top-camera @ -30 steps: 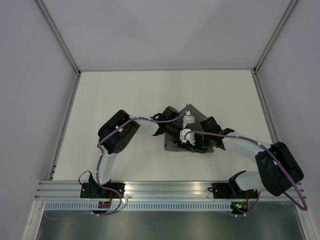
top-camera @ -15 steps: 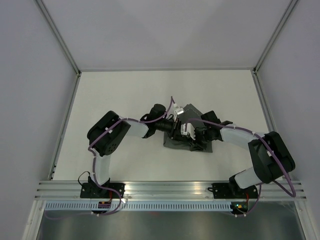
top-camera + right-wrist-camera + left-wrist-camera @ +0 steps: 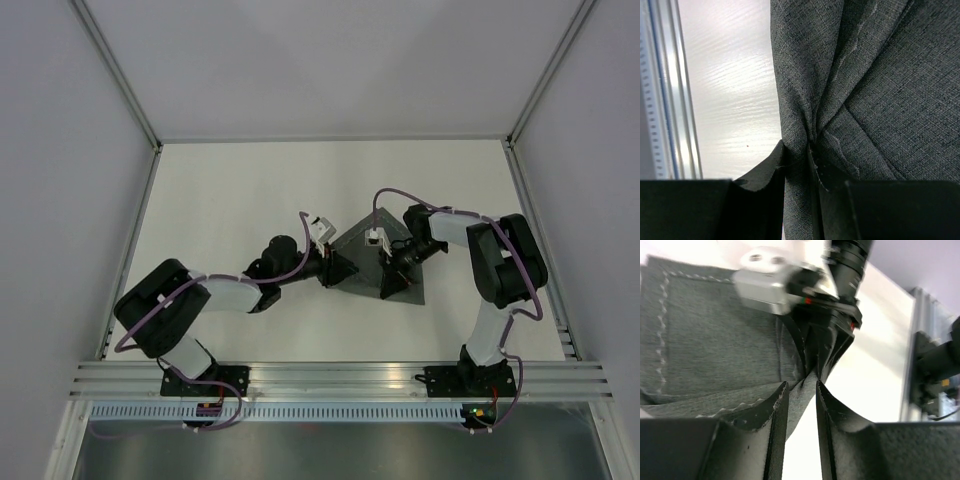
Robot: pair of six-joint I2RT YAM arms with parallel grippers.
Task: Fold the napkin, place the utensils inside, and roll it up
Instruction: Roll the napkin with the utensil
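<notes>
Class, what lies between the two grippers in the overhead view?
The napkin fills that stretch, held by the right gripper only, the left gripper part open and empty above it. The top view shows this.

The left arm (image 3: 232,293) and right arm (image 3: 452,227) are alike: bulky matte black joint housings joined by smooth white shells, each trailing a thin lilac cable (image 3: 396,192) held by small white clips. Black base blocks (image 3: 205,382) carry tiny coloured lights. The left tool (image 3: 800,387) and right tool (image 3: 797,147) have flat black fingers (image 3: 765,415) with wavy inner edges.
</notes>
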